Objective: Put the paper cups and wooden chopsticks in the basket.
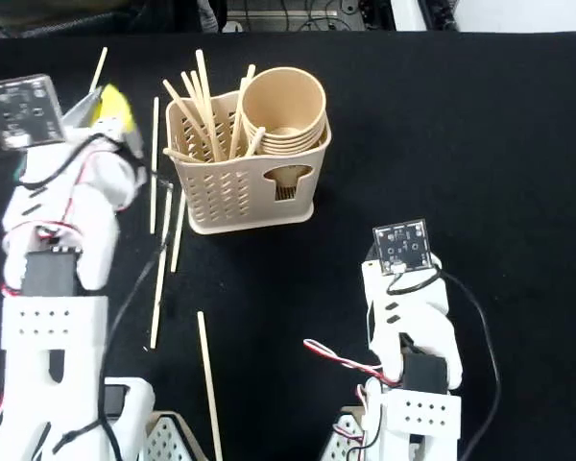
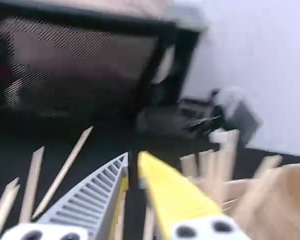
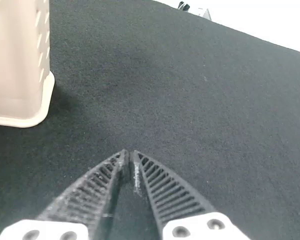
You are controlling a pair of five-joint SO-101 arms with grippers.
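Left hand (image 2: pixel 132 162) closed near basket (image 1: pixel 240 192), right hand (image 3: pixel 129 155) closed, low over table (image 3: pixel 215 90)

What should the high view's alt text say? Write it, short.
A beige basket on a black table holds stacked paper cups and several wooden chopsticks. Beside it, loose chopsticks lie near the left arm.

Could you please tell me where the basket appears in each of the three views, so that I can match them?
High view: the basket stands upper centre, holding cups and chopsticks.
Left wrist view: probably the blurred beige shape beyond the left end effector.
Right wrist view: its perforated corner stands beyond the right end effector.
Shared landmark: the black table cover.
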